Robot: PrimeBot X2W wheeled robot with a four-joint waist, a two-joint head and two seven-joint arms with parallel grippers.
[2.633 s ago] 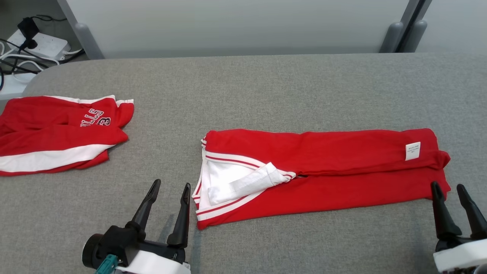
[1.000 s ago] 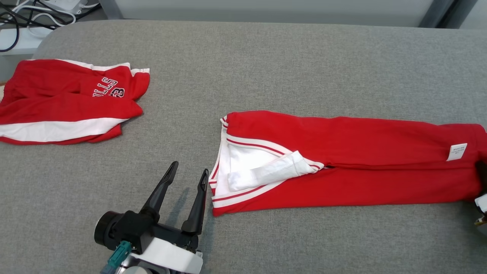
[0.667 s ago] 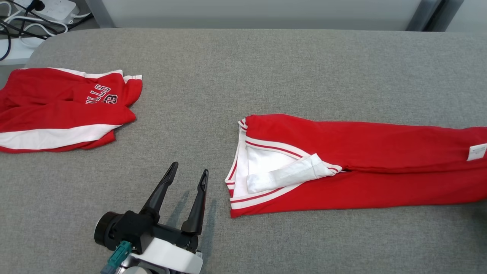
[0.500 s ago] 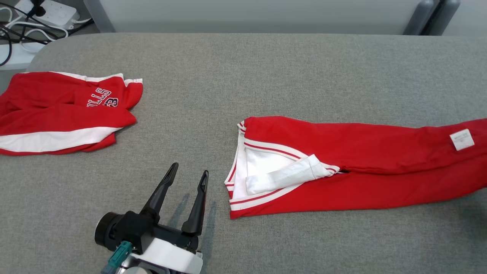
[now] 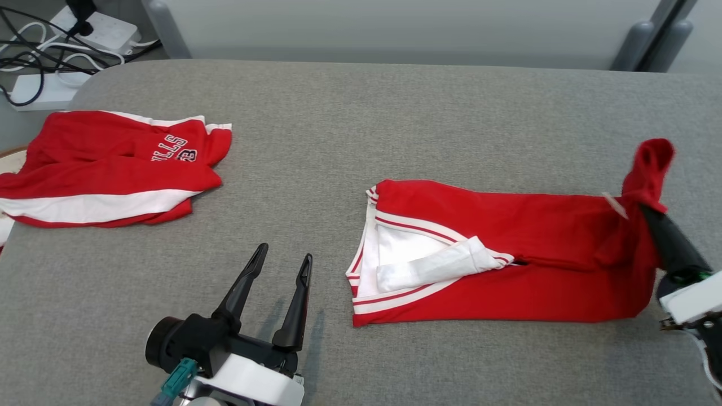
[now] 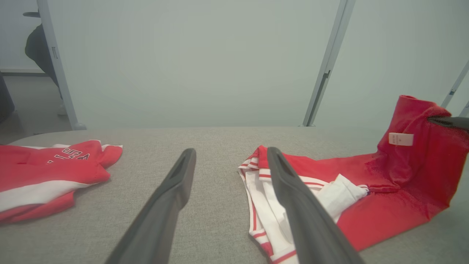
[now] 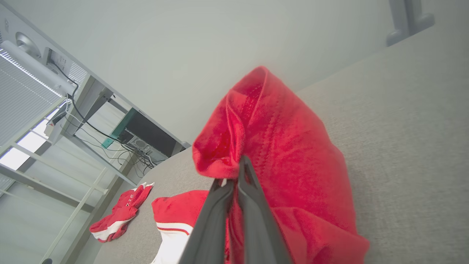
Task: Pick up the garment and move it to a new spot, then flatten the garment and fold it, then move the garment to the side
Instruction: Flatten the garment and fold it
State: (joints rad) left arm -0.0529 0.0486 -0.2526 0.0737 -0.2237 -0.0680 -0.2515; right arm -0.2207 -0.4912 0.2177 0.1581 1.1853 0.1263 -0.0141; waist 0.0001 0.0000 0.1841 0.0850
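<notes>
The garment (image 5: 507,248) is red with white striped trim and lies lengthwise on the grey table (image 5: 395,113), its white-lined end facing my left gripper. My right gripper (image 5: 643,207) is shut on the garment's right end and holds it raised off the table, the cloth bunched above the fingertips. The right wrist view shows that gripper (image 7: 242,159) pinching the red fabric (image 7: 285,146). My left gripper (image 5: 285,254) stands open at the lower left, just left of the garment's trim, holding nothing. In the left wrist view its fingers (image 6: 172,190) frame the table, with the garment (image 6: 384,212) to the right.
A second red garment (image 5: 113,169) with a white band and lettering lies at the table's far left, also seen as the red garment (image 6: 44,172). Power strips and cables (image 5: 56,56) lie on the floor beyond the left corner. Partition legs (image 5: 637,45) stand behind the table.
My right gripper has come back into view and lifted the garment's right end off the table. The head camera has shifted. The left gripper has stayed open and still.
</notes>
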